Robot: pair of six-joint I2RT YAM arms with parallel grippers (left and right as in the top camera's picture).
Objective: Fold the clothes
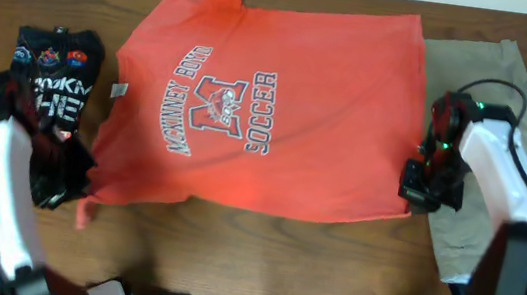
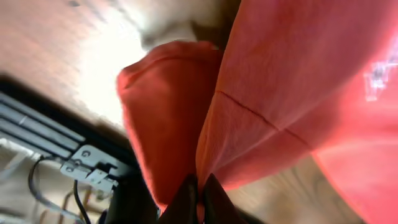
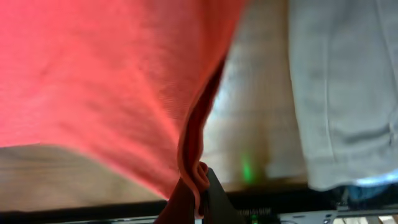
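Wood tbl (image 1: pixel 260 258), coral tee (image 1: pixel 350 98) spread mid; khaki garments (image 1: pixel 466 60) R side

Table (image 1: pixel 230 254) seen straight down from overhead, whole red T-shirt (image 1: pixel 268 108) framed. Wrist views held very close: left at the shirt's 8 o'clock corner, right at its 4 o'clock. Red cloth shared by all three.

"McKINNEY BOYD SOCCER" on T-shirt (image 1: pixel 268 108)
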